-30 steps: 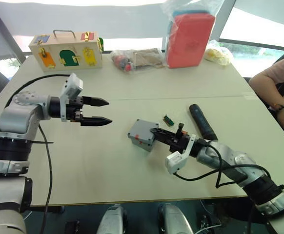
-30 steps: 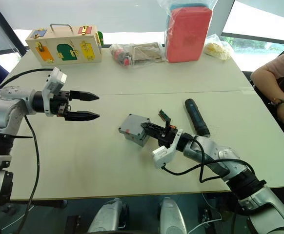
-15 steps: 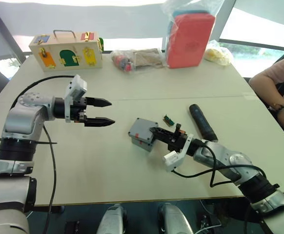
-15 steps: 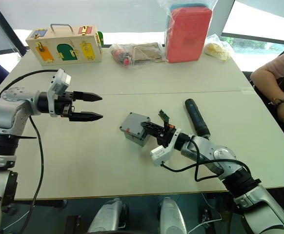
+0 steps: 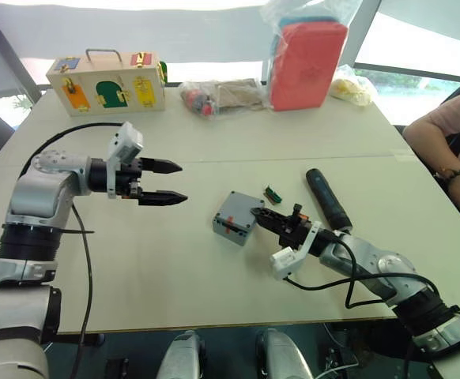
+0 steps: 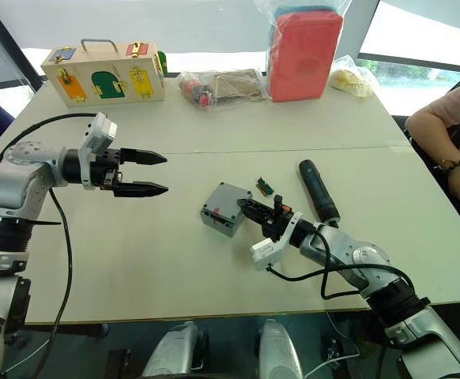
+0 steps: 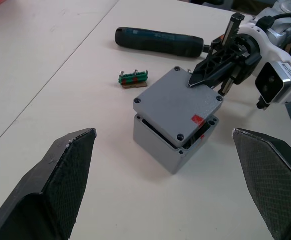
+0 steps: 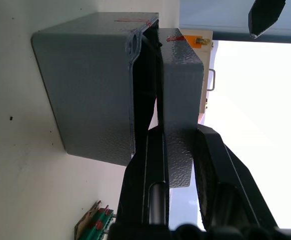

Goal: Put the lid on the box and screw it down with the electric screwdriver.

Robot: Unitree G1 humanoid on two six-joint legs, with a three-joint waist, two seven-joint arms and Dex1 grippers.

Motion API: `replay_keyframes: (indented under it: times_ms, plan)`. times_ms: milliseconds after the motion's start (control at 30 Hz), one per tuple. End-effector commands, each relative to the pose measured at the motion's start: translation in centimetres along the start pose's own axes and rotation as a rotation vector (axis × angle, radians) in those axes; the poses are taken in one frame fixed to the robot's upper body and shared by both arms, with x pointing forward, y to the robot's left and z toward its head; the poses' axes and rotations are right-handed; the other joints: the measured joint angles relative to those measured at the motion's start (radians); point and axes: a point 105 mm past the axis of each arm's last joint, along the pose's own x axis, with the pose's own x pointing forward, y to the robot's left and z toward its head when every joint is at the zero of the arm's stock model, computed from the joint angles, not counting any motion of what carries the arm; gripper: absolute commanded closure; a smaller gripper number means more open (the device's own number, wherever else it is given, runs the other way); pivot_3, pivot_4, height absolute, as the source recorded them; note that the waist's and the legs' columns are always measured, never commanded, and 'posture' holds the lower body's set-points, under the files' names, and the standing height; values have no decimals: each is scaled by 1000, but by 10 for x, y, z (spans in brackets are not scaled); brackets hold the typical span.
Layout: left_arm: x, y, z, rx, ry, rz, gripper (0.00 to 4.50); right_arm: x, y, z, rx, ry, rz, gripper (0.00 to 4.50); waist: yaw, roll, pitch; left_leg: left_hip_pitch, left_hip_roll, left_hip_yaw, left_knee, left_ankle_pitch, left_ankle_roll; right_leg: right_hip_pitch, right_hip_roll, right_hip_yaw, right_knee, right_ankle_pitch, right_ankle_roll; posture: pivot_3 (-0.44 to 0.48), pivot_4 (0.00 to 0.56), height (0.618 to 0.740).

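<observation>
The grey box (image 5: 228, 230) stands mid-table, and the lid (image 5: 242, 207) lies on it a little askew, with a gap showing on one side (image 7: 178, 107). My right gripper (image 5: 260, 215) is shut on the lid's edge. In the right wrist view one finger sits in the gap and the other over the lid (image 8: 178, 95). The black electric screwdriver (image 5: 327, 197) lies flat on the table just right of the box. My left gripper (image 5: 181, 182) hovers open to the left of the box with nothing in it; its fingers (image 7: 60, 175) stand wide apart.
A small green connector block (image 5: 273, 193) lies between the box and the screwdriver. Along the far edge stand a wooden latch box (image 5: 107, 79), plastic bags (image 5: 222, 95) and a red container in a bag (image 5: 307, 59). A person's arm (image 5: 451, 150) rests at the right edge.
The lid has slid slightly to the right along with my right gripper. My left gripper has shifted a little toward the middle and stays open.
</observation>
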Motion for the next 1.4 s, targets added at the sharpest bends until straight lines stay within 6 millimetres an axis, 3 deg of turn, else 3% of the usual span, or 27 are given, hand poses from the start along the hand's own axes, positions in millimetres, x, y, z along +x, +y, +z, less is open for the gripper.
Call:
replay_keyframes:
  times_ms: [33,600,800,1400]
  plan:
    - [-1,1,12,55,-1,5,26,0,-10,0,-7,2,-45,4307,0,0,0,0,0,0,0,0,0,0,0,0,0,0,0,0,150,730]
    - [0,0,10,49,-3,9,26,6,-17,8,17,-32,-73,4307,-2,0,0,0,0,-1,0,0,0,0,0,0,0,0,0,0,150,730]
    - [-1,-9,6,54,10,-37,26,8,-22,11,19,-45,-92,4307,-2,0,0,0,0,-1,0,0,0,0,0,0,0,0,0,0,150,730]
    - [-1,-13,5,61,12,-36,26,3,-6,6,53,-27,-39,4307,0,0,0,0,0,-1,1,0,0,0,0,0,1,0,0,0,150,730]
